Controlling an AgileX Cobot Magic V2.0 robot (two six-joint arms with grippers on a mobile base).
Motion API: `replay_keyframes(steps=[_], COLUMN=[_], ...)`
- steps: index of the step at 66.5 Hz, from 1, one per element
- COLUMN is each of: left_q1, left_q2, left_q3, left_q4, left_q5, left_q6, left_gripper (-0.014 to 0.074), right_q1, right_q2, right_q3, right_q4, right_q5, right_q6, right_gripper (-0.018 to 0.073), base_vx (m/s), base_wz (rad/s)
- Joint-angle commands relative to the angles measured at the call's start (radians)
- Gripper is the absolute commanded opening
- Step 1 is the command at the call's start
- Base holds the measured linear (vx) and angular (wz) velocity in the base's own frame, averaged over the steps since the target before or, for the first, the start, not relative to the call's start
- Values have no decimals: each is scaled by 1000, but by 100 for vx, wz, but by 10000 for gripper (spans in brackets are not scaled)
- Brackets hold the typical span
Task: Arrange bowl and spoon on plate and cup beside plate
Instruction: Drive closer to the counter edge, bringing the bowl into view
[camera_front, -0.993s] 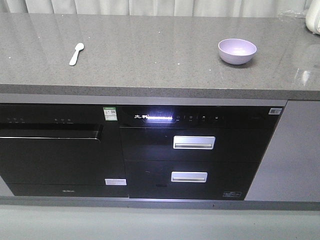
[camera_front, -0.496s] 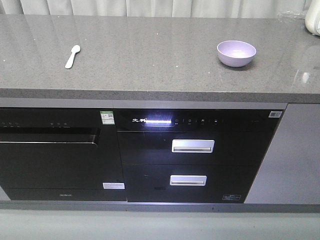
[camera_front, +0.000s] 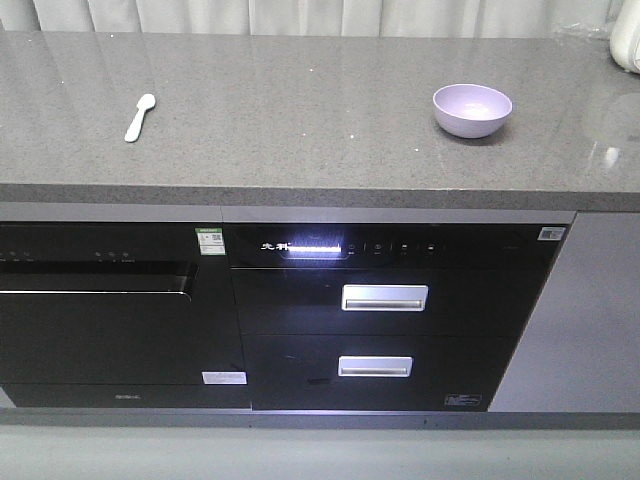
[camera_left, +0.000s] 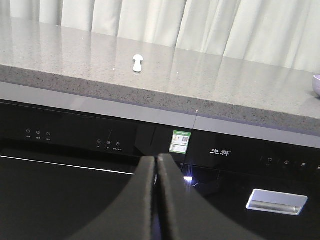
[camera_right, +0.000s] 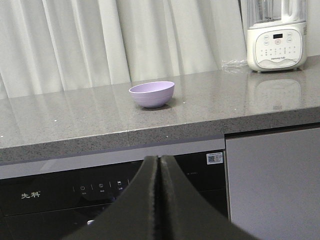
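Since a second ago the whole front view has slid: the grey stone counter (camera_front: 300, 140) and its front edge sit lower in frame, and the spoon (camera_front: 140, 117) has drifted left and down with it; the bowl (camera_front: 472, 110) has dropped only a little; the two keep the same places on the counter, so I read this as the camera shifting and not the objects.

The pale spoon lies flat on the left part of the counter, head toward the back, handle angled toward the front edge; the lavender bowl stands upright on the right part, well apart from the spoon, and looks empty from the right wrist view.

My left gripper (camera_left: 157, 159) is clenched, its two dark fingers pressed together with nothing between them; it hangs in front of the black appliance face below the counter, with the spoon up ahead of it. My right gripper (camera_right: 159, 159) is likewise clamped tight on nothing, low before the counter edge, with the bowl above and just left of its line.

A white blender base (camera_right: 276, 42) with a button panel stands at the far right of the counter; pale curtains (camera_right: 100, 40) hang behind; under the counter the black unit shows a lit strip (camera_front: 315, 246) and two silver drawer handles (camera_front: 384, 297), one above the other.
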Motion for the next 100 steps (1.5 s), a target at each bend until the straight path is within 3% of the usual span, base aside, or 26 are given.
replay_keyframes(steps=[1,100], left_q1=[0,0], left_q2=[-15,-15], left_q3=[26,26], left_q4=[-1,-1], left_q5=[-71,-71], left_q6=[-9,-9], left_gripper=[-7,-7], right_q1=[-6,-6], right_q2=[-9,-9], right_q3=[8,8], right_q4=[-9,-9], right_q5=[-70,-72], right_q6=[-7,-7], right_gripper=[-4,-4], base_vx=[3,6], base_wz=[-1,0])
